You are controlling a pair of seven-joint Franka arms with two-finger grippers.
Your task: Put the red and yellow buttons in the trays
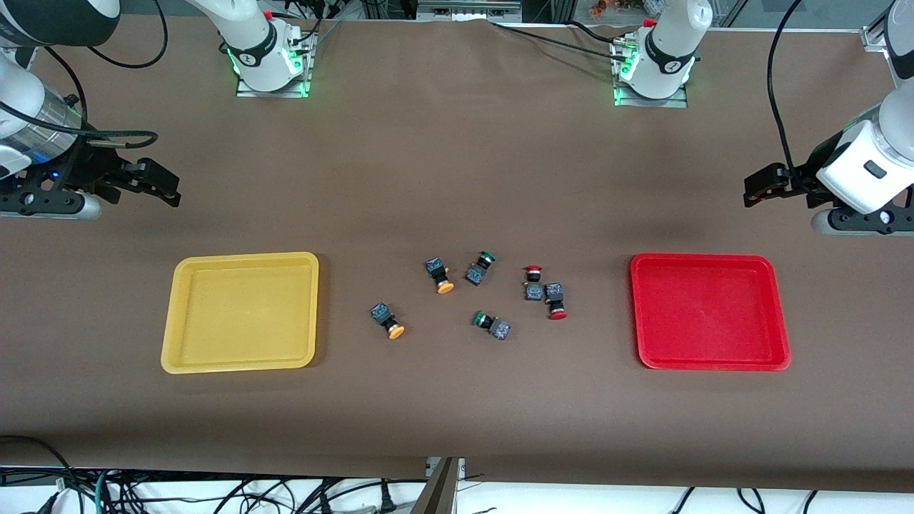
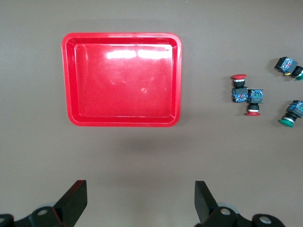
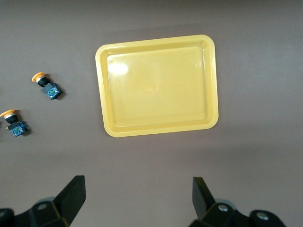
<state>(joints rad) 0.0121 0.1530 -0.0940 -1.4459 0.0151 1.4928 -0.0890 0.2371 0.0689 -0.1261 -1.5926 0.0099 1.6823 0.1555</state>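
- Tabletop (image 1: pixel 457 157), brown, runs wide and bare between the two arm bases and the cluster of switches; a broad clear band also lies along its edge nearest the front camera.
- Yellow tray (image 1: pixel 243 312) lies flat toward the right arm's end of the table, nothing in it, with open brown surface on all four sides; red tray (image 1: pixel 710 312) lies likewise toward the left arm's end, also holding nothing.
- Right gripper (image 1: pixel 171 191) hangs over bare table, over ground farther from the front camera than the yellow tray; its arm waits, and its fingers (image 3: pixel 71 196) stand spread wide, gripping nothing.
- Left gripper (image 1: pixel 751 193) hangs the same way over bare table up from the red tray; its arm waits too, fingers (image 2: pixel 73 201) parted and holding nothing.
- Both arms are cut off by the front view's edges, so only the bases, parts of the upper links, the wrists and hands show.
- Buttons lie on their sides between the trays, none in a tray: two yellow buttons (image 1: pixel 440 275) (image 1: pixel 386 320) toward the yellow tray, well apart from each other.
- Two red buttons (image 1: pixel 533 283) (image 1: pixel 555 300) lie nearest the red tray, their dark bodies touching, caps pointing opposite ways.
- Two green-capped switches (image 1: pixel 480 268) (image 1: pixel 493 324) sit in the middle of the cluster, apart from the rest.
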